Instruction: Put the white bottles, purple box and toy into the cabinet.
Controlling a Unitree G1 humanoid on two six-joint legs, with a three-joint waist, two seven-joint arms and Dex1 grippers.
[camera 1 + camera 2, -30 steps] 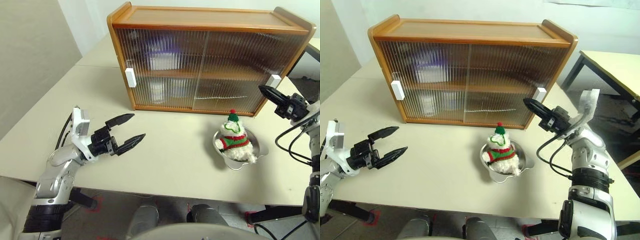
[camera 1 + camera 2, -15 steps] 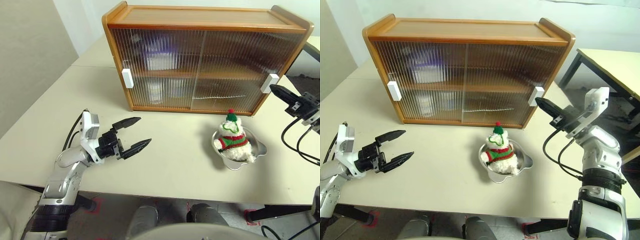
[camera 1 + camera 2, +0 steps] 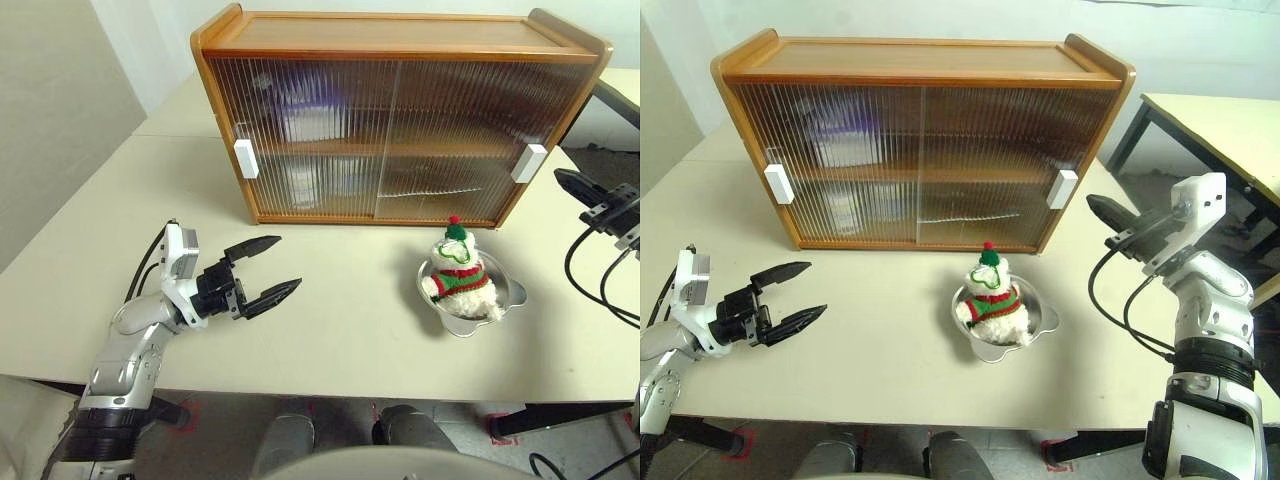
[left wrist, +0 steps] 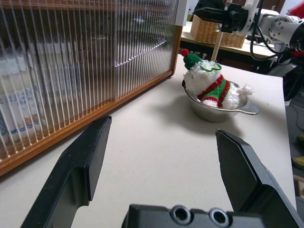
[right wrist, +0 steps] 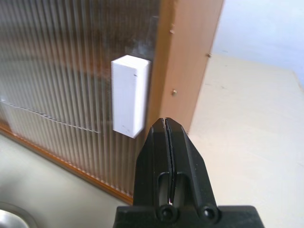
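Left gripper [image 3: 271, 268] splayed wide over bare table [image 3: 340, 330]; right gripper [image 3: 1102, 207] pinched empty, beside cabinet [image 3: 920, 150] handle [image 3: 1062, 188].

A pale tabletop [image 3: 890, 330] is seen by white walls [image 3: 1200, 45]; a second table [image 3: 1225, 125] is set nearby.

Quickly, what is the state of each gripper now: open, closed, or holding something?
Left gripper: open, holding nothing, above the table.
Right gripper: closed, holding nothing, near the cabinet and its white handle.
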